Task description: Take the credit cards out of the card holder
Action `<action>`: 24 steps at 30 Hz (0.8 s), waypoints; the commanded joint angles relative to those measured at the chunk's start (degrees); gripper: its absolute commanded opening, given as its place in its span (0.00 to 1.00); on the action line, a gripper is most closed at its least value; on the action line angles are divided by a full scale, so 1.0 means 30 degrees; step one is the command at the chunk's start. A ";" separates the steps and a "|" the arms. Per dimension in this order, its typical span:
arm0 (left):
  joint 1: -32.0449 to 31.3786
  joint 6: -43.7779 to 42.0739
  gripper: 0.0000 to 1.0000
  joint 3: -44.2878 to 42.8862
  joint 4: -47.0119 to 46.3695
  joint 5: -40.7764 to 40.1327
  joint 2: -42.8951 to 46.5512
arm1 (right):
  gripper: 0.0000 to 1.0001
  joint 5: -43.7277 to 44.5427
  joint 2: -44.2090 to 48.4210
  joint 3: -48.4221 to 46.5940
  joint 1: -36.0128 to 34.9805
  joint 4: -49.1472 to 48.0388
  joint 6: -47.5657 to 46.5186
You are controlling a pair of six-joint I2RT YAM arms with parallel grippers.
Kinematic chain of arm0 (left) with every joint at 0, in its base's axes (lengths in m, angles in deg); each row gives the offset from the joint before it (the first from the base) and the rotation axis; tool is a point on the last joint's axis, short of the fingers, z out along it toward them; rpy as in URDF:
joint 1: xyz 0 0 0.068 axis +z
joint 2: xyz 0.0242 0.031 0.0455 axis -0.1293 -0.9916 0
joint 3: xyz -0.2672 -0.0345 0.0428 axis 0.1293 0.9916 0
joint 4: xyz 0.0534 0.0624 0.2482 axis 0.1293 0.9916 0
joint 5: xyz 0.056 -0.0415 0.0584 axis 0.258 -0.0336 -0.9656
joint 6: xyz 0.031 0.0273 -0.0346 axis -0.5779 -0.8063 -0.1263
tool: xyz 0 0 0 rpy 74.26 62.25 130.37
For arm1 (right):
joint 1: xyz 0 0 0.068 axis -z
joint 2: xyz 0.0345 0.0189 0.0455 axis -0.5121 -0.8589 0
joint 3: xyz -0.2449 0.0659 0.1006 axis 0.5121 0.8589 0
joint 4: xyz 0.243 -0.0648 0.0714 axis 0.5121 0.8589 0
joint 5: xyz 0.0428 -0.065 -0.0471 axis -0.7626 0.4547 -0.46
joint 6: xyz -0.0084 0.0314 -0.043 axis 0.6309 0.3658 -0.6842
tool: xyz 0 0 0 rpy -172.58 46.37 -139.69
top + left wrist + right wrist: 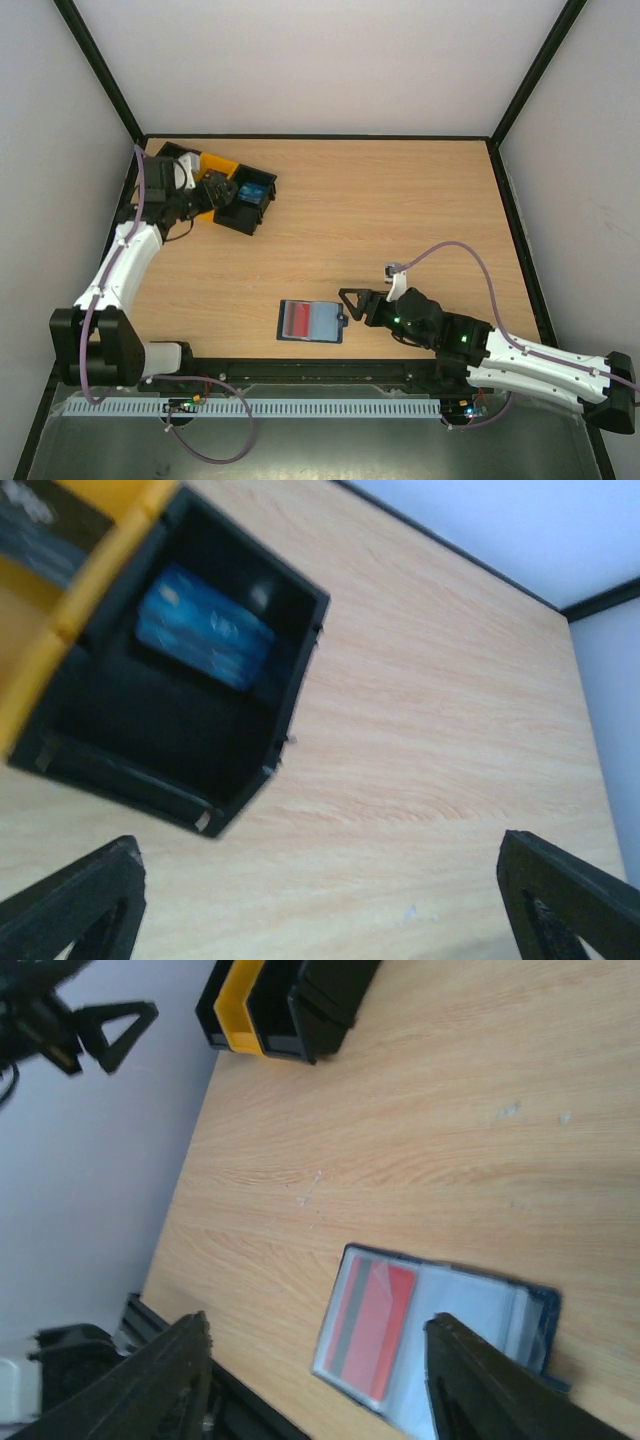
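Observation:
The card holder lies open and flat near the table's front edge. A red card sits in its left clear sleeve, and the card holder and that red card also show in the right wrist view. My right gripper hovers just right of the holder, jaws apart with nothing between them. A blue card lies inside a black bin. My left gripper is over that bin at the back left. It is open and empty.
A black-and-yellow row of bins stands at the back left corner, seen too as the row of bins in the right wrist view. A black frame rail runs along the table's near edge, just below the holder.

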 commanded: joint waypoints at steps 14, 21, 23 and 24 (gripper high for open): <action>-0.9218 0.6132 0.70 0.8797 -0.5353 -0.1622 0.4981 | 0.29 -0.1781 -0.3645 0.1651 0.0023 -0.3642 0.1647; -1.1920 0.7961 0.65 1.1091 -0.6953 -0.2628 0.5317 | 0.28 -0.2275 -0.5376 0.1670 0.0008 -0.4597 0.1440; -1.2528 0.8378 0.63 1.1638 -0.7371 -0.2749 0.5272 | 0.28 -0.2341 -0.5803 0.1753 0.0023 -0.4799 0.1367; -1.2864 0.8596 0.62 1.1831 -0.7543 -0.2862 0.5250 | 0.27 -0.2388 -0.5965 0.1798 0.0023 -0.4930 0.1337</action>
